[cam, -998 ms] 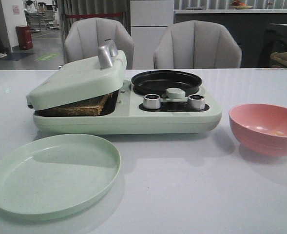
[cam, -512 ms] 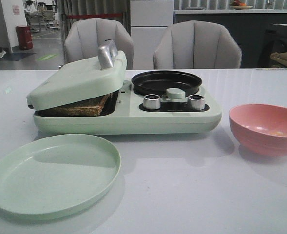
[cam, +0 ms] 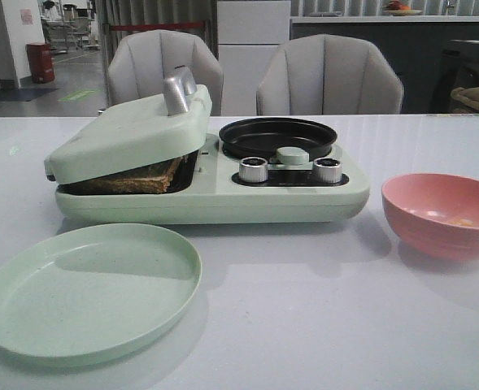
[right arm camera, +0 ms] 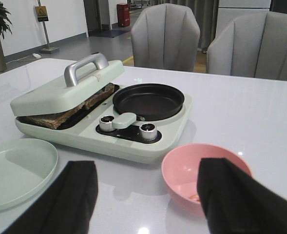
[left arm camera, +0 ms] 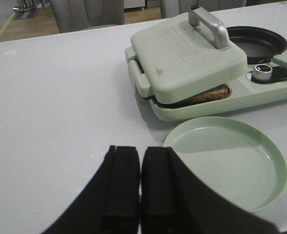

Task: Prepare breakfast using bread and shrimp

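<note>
From the front I see neither of my grippers, only the pale green breakfast maker (cam: pixel 211 175) on the white table (cam: pixel 320 317). The bread (cam: pixel 137 178) sits inside it, under the tilted lid (cam: pixel 129 134), brown crust showing in the gap. A green plate (cam: pixel 84 288) lies in front, and a pink bowl (cam: pixel 442 213) holds an orange bit, probably the shrimp (cam: pixel 462 221).

On my left wrist camera, the left gripper (left arm camera: pixel 140 190) has its pads pressed together with nothing between them. The plate lies just beside it, the bread further ahead under the lid.

On my right wrist camera, the right gripper (right arm camera: pixel 148 200) is spread wide and empty. The bowl sits ahead of its right finger, with the shrimp (right arm camera: pixel 194 196) beside the right finger (right arm camera: pixel 240 200).
</note>
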`<act>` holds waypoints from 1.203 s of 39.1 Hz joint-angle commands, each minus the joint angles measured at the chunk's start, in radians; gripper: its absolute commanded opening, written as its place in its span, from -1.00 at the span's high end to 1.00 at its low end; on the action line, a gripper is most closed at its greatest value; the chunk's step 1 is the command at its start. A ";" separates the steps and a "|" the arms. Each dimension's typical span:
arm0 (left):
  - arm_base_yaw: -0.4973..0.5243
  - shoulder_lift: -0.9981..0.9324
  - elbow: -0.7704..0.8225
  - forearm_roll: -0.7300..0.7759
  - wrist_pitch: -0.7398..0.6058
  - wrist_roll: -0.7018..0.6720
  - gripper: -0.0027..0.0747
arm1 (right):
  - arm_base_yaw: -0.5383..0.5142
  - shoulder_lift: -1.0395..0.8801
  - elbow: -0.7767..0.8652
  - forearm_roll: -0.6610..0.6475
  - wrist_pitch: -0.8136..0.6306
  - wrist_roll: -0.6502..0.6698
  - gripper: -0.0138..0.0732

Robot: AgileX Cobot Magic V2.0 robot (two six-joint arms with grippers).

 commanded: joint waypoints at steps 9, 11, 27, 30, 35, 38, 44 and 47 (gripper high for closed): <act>-0.038 -0.017 0.010 -0.017 -0.127 -0.011 0.64 | -0.006 0.011 -0.028 -0.019 -0.110 -0.001 -0.56; -0.038 -0.017 0.010 -0.017 -0.125 -0.011 0.64 | -0.006 0.011 -0.028 -0.019 -0.119 -0.001 -0.56; -0.050 -0.017 0.010 -0.045 -0.126 -0.011 0.64 | -0.006 0.157 -0.173 -0.024 0.025 -0.001 -0.56; -0.050 -0.017 0.010 -0.045 -0.126 -0.011 0.64 | -0.006 0.229 -0.226 -0.023 0.047 0.001 -0.56; -0.050 -0.017 0.010 -0.045 -0.126 -0.011 0.64 | -0.006 0.350 -0.313 0.026 0.051 0.045 -0.56; -0.050 -0.017 0.010 -0.045 -0.126 -0.011 0.64 | -0.006 0.418 -0.356 0.032 0.061 0.057 -0.56; -0.050 -0.017 0.010 -0.045 -0.126 -0.011 0.64 | -0.016 0.598 -0.450 0.032 0.134 0.066 -0.56; -0.050 -0.017 0.010 -0.045 -0.126 -0.011 0.64 | -0.036 0.678 -0.493 0.032 0.172 0.076 -0.56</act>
